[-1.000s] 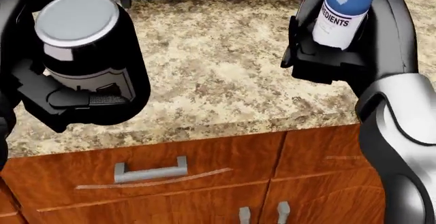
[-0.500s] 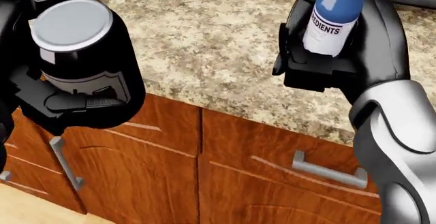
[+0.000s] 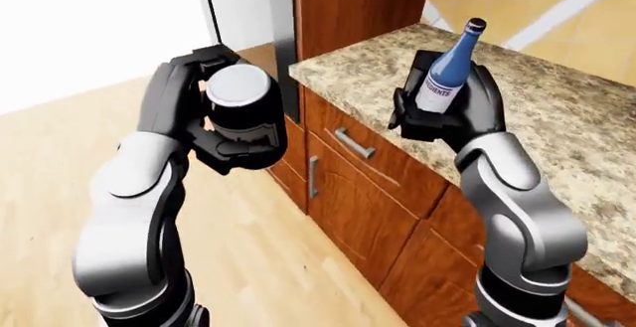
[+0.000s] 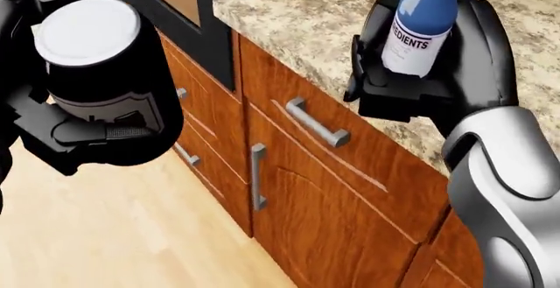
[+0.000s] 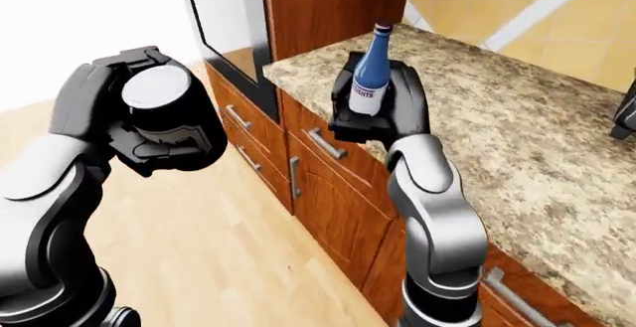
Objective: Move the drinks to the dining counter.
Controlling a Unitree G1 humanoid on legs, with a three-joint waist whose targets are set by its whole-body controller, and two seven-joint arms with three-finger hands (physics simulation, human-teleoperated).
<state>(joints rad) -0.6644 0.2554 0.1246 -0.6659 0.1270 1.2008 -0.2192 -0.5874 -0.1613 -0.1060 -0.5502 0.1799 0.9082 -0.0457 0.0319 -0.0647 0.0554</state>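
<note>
Fingers (image 4: pixel 83 130) of the left hand (image 4: pixel 79 127) are wrapping round a dark can (image 4: pixel 100 65) with a silver top, pinching it upright against the palm. Fingers (image 4: pixel 394 81) of the right hand (image 4: pixel 420 71) are closing round the lower body of a blue bottle (image 4: pixel 420 19) with a white label, and its neck is standing up above them, leaning slightly. Both drinks are being carried in the air, touching nothing but the fingers.

Below and beyond the right fingers, a speckled granite worktop (image 3: pixel 557 96) is running off toward the right of the eye views, with wooden cabinet doors (image 4: pixel 323 189) and metal handles (image 4: pixel 315 122) beneath its edge. Just beyond the left fingers, a dark appliance front (image 3: pixel 283 51) is standing beside a tall wooden cabinet (image 3: pixel 358 6); under them, pale wood floor (image 3: pixel 248 252) is spreading out.

By the look of it, the carrying step is in hand: both drinks are lifted and the robot is travelling. No dining counter is showing clearly. The next move is calling for walking on with both grips firm and the bottle upright, until the dining counter is coming within reach.
</note>
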